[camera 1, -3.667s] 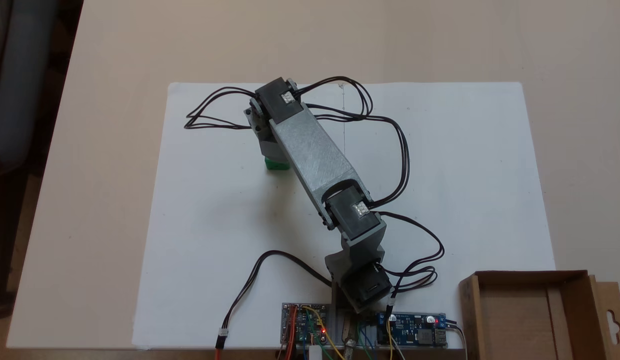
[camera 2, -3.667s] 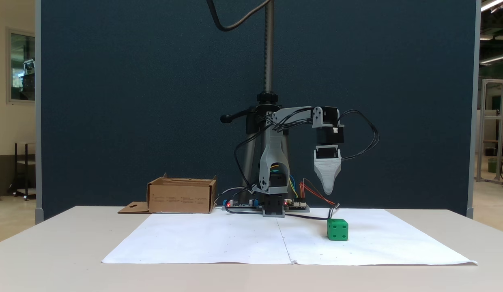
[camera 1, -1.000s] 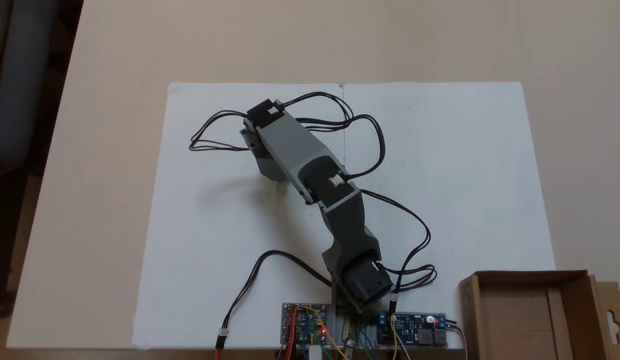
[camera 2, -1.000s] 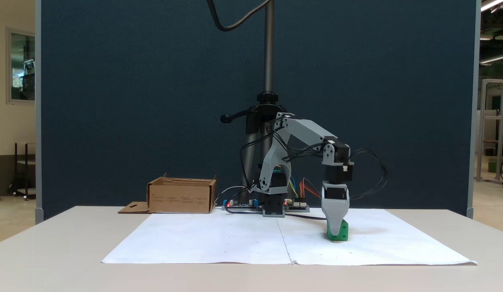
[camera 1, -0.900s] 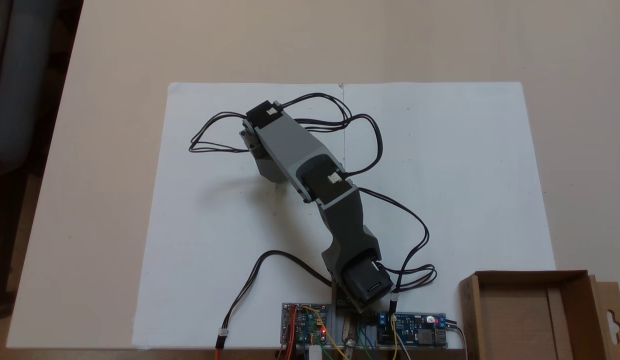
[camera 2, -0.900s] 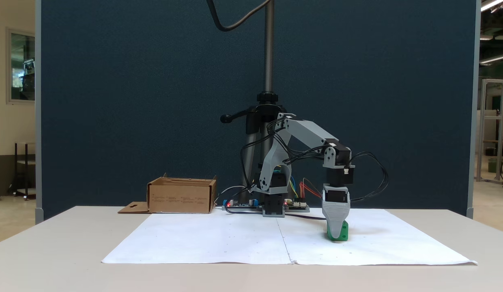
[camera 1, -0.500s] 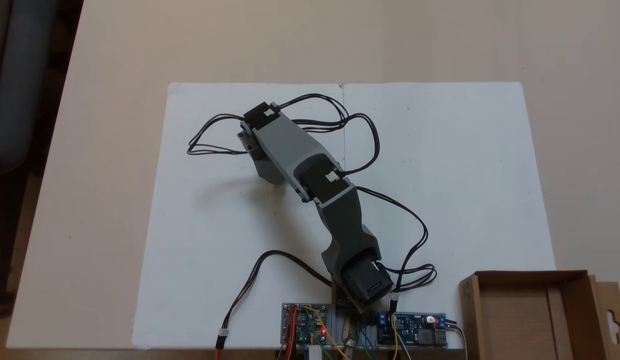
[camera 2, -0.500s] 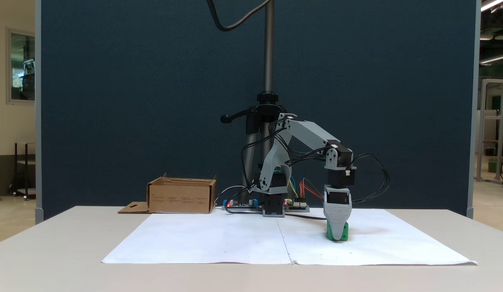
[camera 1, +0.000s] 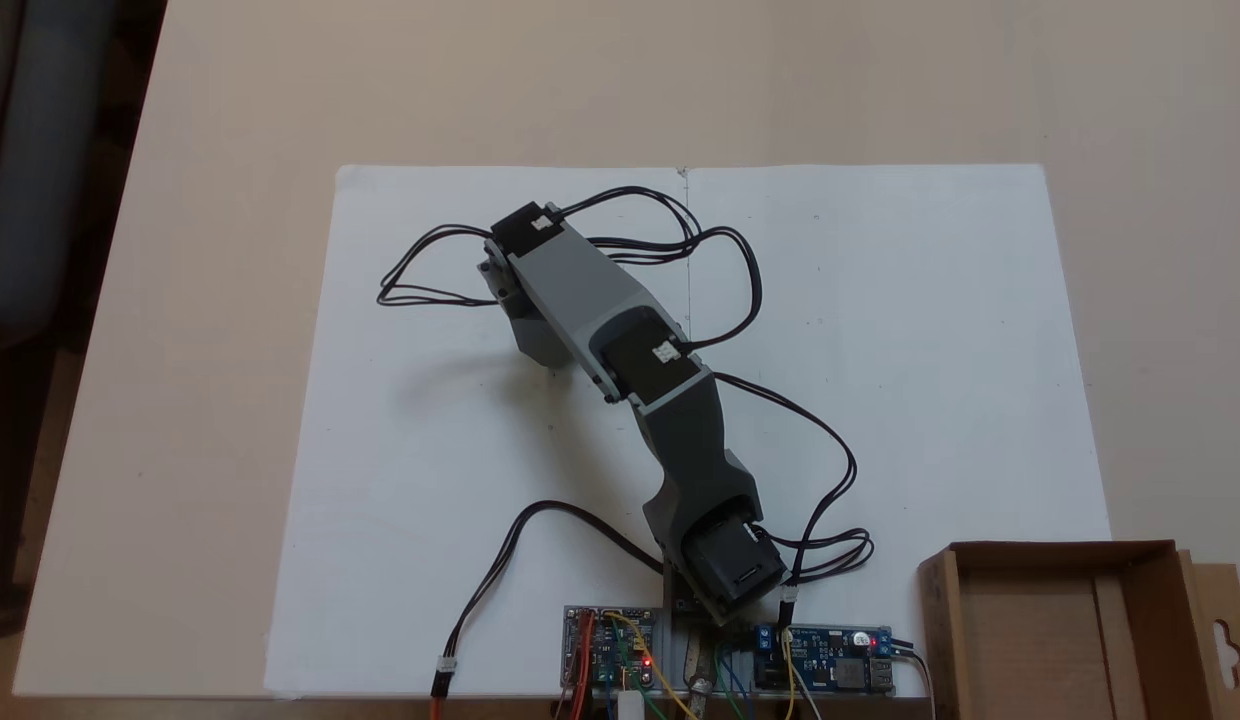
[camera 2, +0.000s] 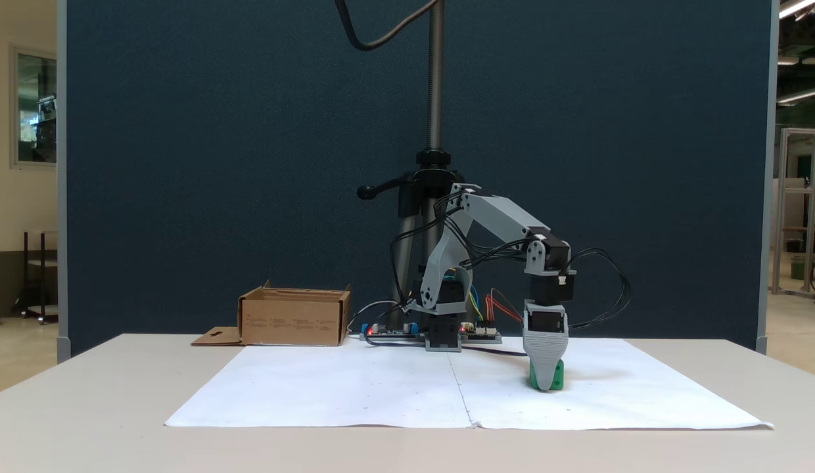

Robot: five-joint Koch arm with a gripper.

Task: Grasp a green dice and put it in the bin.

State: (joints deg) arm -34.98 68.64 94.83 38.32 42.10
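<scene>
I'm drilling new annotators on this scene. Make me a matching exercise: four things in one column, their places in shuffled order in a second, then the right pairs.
Things:
1. green dice
2. bin
3. claw
4. circuit boards

Places:
A. at the table corner, over a corner of the white paper
B. beside the arm's base, at the paper's edge
C. on the white paper, mostly hidden behind a grey jaw in a fixed view
D. lowered to the paper, tip down around a small cube

Pairs: 1-C, 2-A, 3-D, 4-B
</scene>
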